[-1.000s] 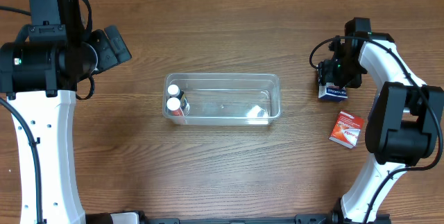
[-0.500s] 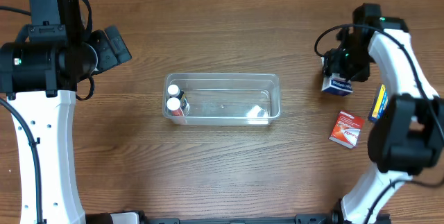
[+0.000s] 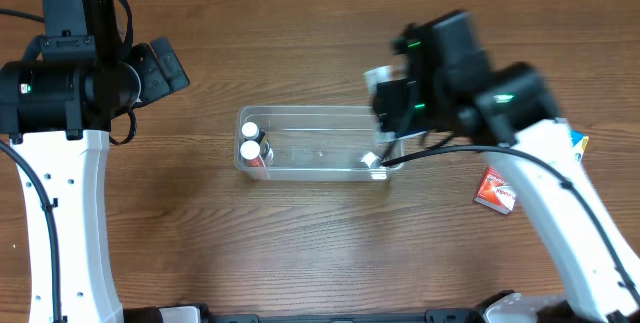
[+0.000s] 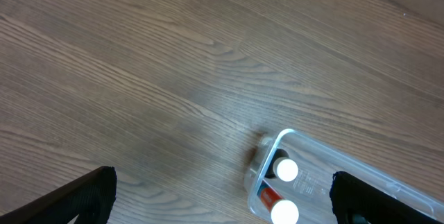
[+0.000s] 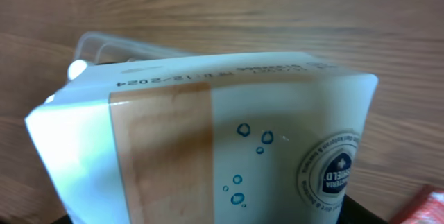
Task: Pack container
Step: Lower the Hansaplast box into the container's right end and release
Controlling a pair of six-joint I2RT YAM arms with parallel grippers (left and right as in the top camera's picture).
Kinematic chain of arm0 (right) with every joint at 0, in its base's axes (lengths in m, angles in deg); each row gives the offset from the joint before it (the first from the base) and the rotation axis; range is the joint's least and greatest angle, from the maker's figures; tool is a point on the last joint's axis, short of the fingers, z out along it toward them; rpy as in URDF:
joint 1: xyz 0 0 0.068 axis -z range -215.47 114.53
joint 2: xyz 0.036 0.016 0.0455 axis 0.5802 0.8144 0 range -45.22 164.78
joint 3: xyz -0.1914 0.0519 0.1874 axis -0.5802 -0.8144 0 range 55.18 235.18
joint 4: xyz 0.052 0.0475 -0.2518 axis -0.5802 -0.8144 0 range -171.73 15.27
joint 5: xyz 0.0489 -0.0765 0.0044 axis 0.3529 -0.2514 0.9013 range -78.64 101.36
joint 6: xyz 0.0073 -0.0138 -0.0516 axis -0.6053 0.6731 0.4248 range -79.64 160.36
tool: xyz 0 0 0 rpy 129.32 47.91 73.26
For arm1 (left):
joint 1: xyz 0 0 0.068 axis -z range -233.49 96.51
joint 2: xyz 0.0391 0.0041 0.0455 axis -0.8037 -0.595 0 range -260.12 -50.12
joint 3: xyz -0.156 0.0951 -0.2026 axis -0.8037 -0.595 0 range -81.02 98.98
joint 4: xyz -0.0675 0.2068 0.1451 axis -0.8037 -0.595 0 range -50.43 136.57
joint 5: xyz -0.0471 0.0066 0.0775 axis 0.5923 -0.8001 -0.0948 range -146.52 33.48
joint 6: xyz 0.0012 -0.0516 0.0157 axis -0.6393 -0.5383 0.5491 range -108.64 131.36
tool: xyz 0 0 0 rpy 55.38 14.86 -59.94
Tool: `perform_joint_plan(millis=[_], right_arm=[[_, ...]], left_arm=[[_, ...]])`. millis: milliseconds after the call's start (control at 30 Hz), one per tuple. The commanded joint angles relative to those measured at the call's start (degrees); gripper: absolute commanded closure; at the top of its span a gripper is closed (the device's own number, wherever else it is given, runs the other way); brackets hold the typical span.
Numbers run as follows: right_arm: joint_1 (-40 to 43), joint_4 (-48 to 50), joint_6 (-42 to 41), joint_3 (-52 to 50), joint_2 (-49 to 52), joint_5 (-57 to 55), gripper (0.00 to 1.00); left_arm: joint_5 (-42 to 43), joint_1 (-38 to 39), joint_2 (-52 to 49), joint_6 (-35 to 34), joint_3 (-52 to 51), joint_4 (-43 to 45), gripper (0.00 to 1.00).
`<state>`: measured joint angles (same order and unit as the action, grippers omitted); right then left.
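Overhead and wrist views: packing partly done, one carton on its way in

Right gripper (image 3: pixel 392 108) is clamped on a white carton (image 5: pixel 229 141) with blue droplets and a round seal printed on it. The carton fills the right wrist view, so the fingers themselves are hidden; that it hangs clear of the table (image 3: pixel 320 253) is what shows the grip. From overhead the gripper stands over the 3 o'clock end of the container (image 3: pixel 310 111), about at its far rim, and the wrist view shows a corner of the clear bin just beyond the carton.

The container lies mid-table, long side running 9 to 3 o'clock. Two white-capped bottles (image 3: pixel 249 130) stand side by side at its 9 o'clock end. A small pale patch sits at the 3 o'clock end — whether it is an item or glare I cannot tell. The middle looks bare.

Outside the bin, a red sachet (image 3: pixel 499 187) lies toward 4 o'clock, and a blue-and-yellow packet (image 3: pixel 579 144) peeks from behind the right arm at 3 o'clock.

Left gripper (image 4: pixel 220 186) hangs spread wide and empty, well off toward 10 o'clock.

My reading: the bottles are packed, the carton needs lowering and letting go, and at least two items wait — roughly the halfway mark.
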<state>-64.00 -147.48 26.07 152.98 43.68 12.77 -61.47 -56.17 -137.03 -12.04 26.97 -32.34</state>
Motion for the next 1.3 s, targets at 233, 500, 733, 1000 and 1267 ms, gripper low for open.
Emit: perform_joint_plan(millis=[233,500,733,1000,1267], right_arm=[[-3.76,2.27,-11.28,-1.97,14.58,-3.52,0.33],[-3.54,5.29,-11.34,-4.74,19.28,-4.37,0.32],[-0.50,8.70,-10.97,-9.46,19.61,-4.35,0.28],[0.33,9.77,-8.20,-9.62,19.69,-4.37,0.27],[0.33,10.60,-7.74,-9.62,22.69,-4.37,0.25]], left_arm=[[-0.15,-0.15,-0.22,1.66,-0.22,-0.28,0.00],[-0.15,-0.15,-0.22,2.23,-0.22,-0.31,0.00],[-0.15,-0.15,-0.22,2.23,-0.22,-0.28,0.00],[-0.15,-0.15,-0.22,2.23,-0.22,-0.35,0.00],[-0.15,-0.15,-0.22,2.45,-0.22,-0.37,0.00]])
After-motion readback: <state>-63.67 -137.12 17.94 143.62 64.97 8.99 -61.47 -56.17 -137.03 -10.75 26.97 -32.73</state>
